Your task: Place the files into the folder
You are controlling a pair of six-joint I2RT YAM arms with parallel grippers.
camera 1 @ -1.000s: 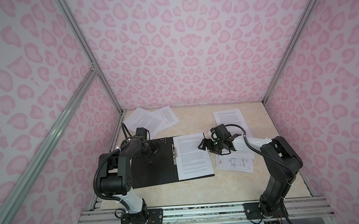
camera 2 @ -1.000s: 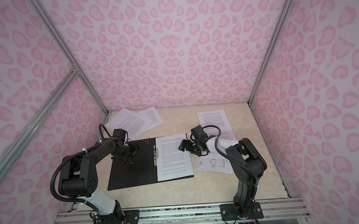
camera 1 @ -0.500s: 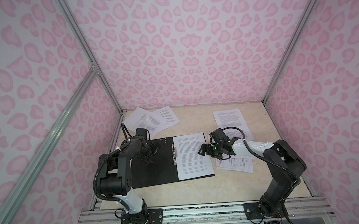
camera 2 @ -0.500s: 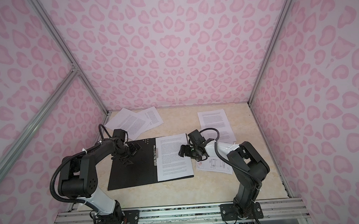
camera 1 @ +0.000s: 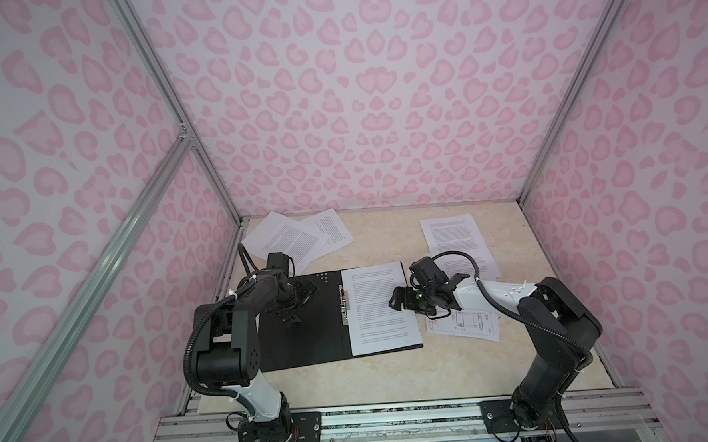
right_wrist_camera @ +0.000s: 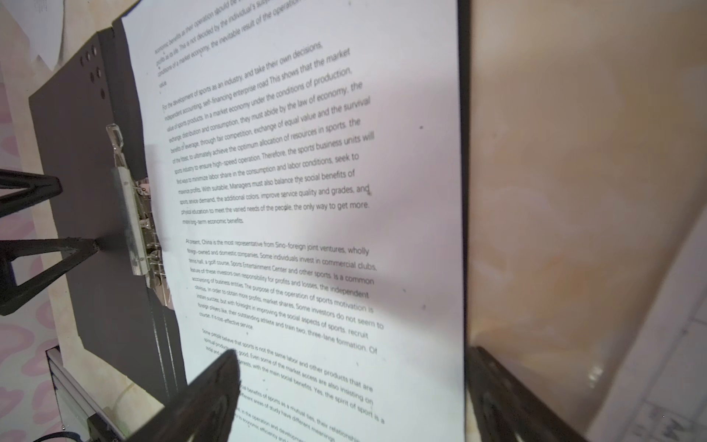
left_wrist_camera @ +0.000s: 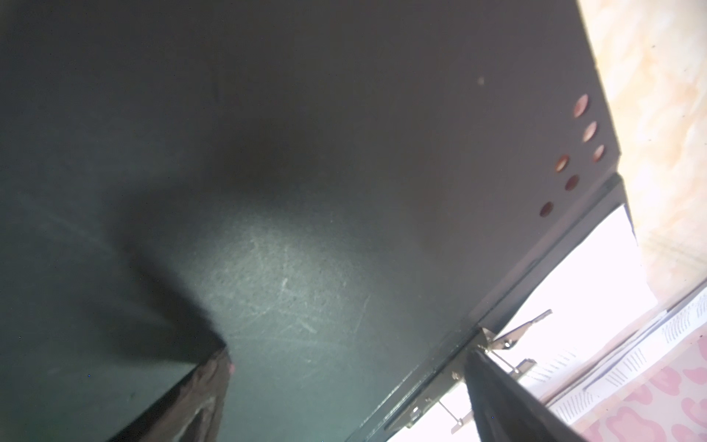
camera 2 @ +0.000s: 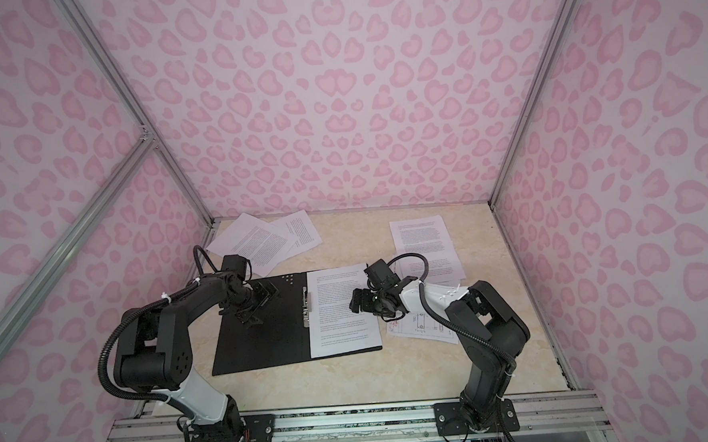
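sheet (camera 1: pixel 382 312) filed in open folder (camera 1: pixel 308 341), its outer edge between wide-open right jaws; left jaws, open too, over black flap. next, likely: drawing sheet (camera 1: pixel 470 323) just behind right jaws, edge-lift needed.

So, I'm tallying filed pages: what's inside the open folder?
One printed sheet lies on the right half of the folder, beside the metal clip; the left half holds no paper. Any sheets beneath that one are hidden.

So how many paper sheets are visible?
6: a sheet in the folder, two overlapping back left, seemingly two back right, a drawing sheet under the right arm; overlaps may hide more.
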